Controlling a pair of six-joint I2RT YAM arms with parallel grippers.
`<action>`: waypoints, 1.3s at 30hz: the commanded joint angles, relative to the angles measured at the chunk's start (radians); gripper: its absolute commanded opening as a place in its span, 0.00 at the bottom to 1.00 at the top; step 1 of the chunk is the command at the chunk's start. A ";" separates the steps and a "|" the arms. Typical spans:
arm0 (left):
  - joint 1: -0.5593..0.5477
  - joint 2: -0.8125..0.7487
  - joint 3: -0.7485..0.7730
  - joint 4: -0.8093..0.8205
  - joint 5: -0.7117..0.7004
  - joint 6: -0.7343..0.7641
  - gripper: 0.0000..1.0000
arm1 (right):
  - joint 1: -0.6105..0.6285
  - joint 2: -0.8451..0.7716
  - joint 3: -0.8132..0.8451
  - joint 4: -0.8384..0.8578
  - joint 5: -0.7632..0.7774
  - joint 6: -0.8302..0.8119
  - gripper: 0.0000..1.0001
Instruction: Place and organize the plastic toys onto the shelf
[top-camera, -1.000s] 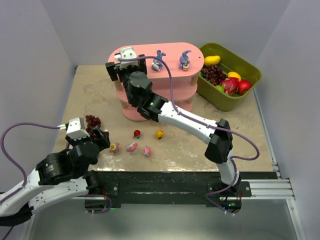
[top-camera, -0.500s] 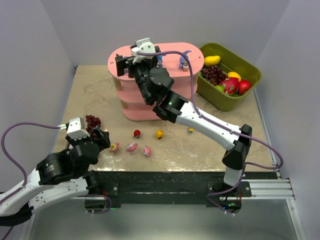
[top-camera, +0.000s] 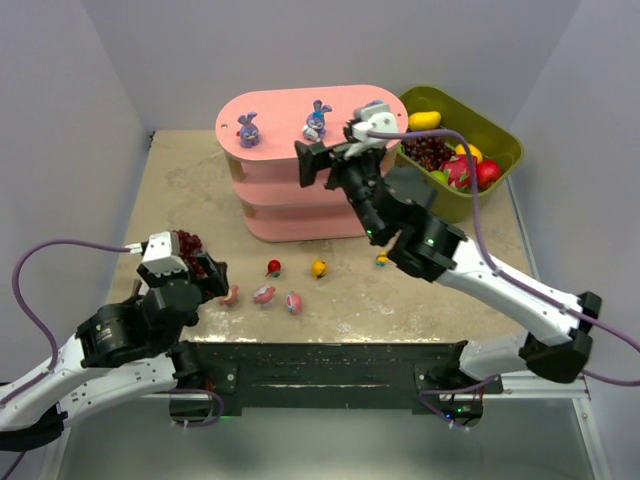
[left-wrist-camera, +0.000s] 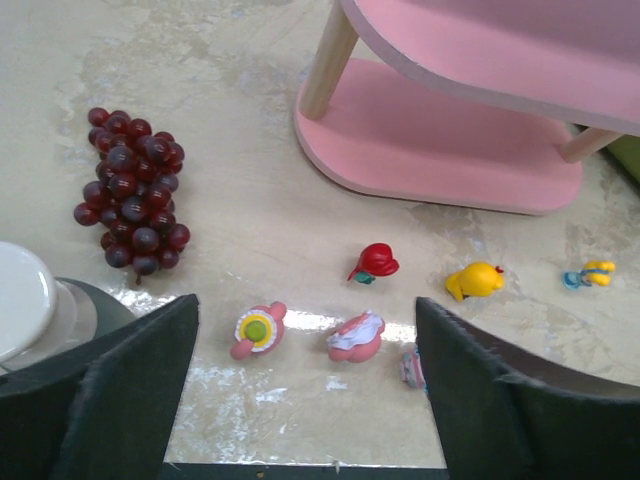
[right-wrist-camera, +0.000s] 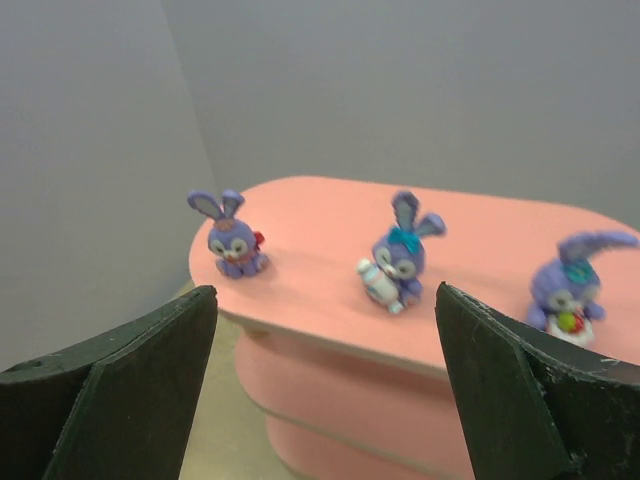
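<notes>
— How far along?
— Three bunnies (right-wrist-camera: 400, 255) are standing on the shelf's (top-camera: 290, 190) top board; six small toys (left-wrist-camera: 357, 337) are waiting on the table (left-wrist-camera: 250, 210).
— Claws?
— Both are hanging spread and empty: left claw (left-wrist-camera: 315, 390) over the toys, right claw (right-wrist-camera: 325, 390) facing the shelf.

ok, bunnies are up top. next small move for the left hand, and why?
Probably lower the left hand onto the pink-and-white toy between its open fingers and close. It hovers over that row on the table, while all three purple bunnies already stand on the shelf, so the pink-and-white set looks next.
</notes>
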 joint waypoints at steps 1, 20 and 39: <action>-0.001 0.017 0.025 0.092 0.025 0.067 1.00 | -0.015 -0.166 -0.175 -0.116 0.051 0.144 0.95; -0.001 0.175 -0.151 0.448 0.315 0.103 0.92 | -0.022 -0.395 -0.875 0.020 -0.411 0.331 0.93; -0.001 0.438 -0.256 0.718 0.447 0.054 0.62 | -0.022 -0.393 -1.004 0.052 -0.513 0.517 0.54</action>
